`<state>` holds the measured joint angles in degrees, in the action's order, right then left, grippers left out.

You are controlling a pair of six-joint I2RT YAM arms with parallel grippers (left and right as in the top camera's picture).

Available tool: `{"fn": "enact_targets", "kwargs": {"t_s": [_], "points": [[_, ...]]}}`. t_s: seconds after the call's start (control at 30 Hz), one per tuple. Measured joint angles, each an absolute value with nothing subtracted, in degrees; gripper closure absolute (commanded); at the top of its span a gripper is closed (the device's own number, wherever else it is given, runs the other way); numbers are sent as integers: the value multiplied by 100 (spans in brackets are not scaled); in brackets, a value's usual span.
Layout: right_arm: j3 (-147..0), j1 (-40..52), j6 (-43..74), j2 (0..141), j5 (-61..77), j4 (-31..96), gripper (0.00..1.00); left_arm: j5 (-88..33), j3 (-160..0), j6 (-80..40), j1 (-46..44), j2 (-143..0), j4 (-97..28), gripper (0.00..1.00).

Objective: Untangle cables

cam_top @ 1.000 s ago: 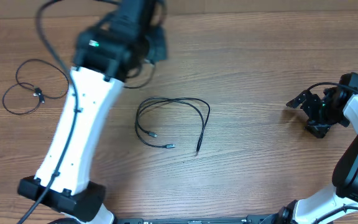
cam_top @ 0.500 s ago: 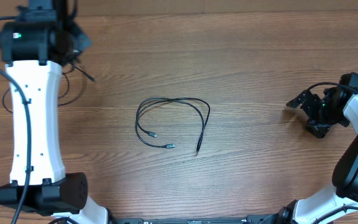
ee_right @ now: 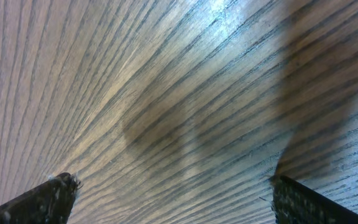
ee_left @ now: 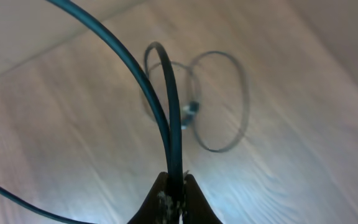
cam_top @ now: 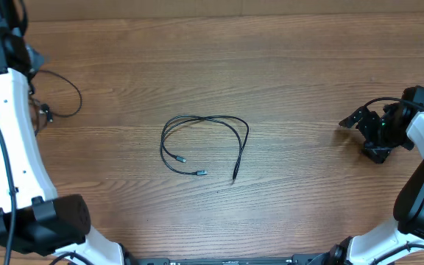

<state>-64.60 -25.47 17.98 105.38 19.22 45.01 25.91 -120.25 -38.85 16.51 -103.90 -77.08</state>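
Wooden desk: left hand pinches a cable, separating it; right hand open, empty. Next, lay it apart.

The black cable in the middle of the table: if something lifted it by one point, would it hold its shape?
Probably not: the middle cable lies in loose curves, so it likely droops. It looks thin, so probably light. Its small plug ends might swing or snag.

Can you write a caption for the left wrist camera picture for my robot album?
The left gripper pinches a black cable above a looped cable lying on the wooden table.
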Motion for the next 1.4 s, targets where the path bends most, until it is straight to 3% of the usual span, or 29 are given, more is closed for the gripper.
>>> {"fn": "enact_targets", "kwargs": {"t_s": [0.23, 0.77, 0.83, 0.87, 0.93, 1.0, 1.07, 1.23, 1.33, 1.4], "points": [[-6460, -2547, 1793, 10538, 1925, 4504, 0, 2204, -12005, -3533, 2169, -11013, -7644, 96], [-6460, -2547, 1796, 10541, 1925, 4501, 0, 609, -11939, -2309, 2239, -12473, -7424, 94], [-6460, -2547, 1796, 10538, 1922, 4504, 0, 556, -11937, -2231, 2239, -12481, -7406, 85], [-6460, -2547, 1796, 10541, 1922, 4504, 0, 548, -11937, -2198, 2239, -12481, -7404, 74], [-6460, -2547, 1798, 10541, 1925, 4501, 0, 517, -11937, -2171, 2239, -12481, -7411, 40], [-6460, -2547, 1798, 10538, 1925, 4501, 0, 484, -11937, -2163, 2239, -12481, -7417, 18], [-6460, -2547, 1798, 10538, 1925, 4504, 0, 429, -11937, -2161, 2239, -12481, -7437, 10], [-6460, -2547, 1796, 10541, 1925, 4501, 0, 23, -11937, -2053, 2239, -12481, -7594, 8], [-6460, -2547, 1796, 10541, 1925, 4499, 0, -351, -11937, -1988, 2239, -12481, -7758, 17], [-6460, -2547, 1796, 10538, 1925, 4501, 0, -607, -11937, -1949, 2237, -12481, -7876, 40]]}}
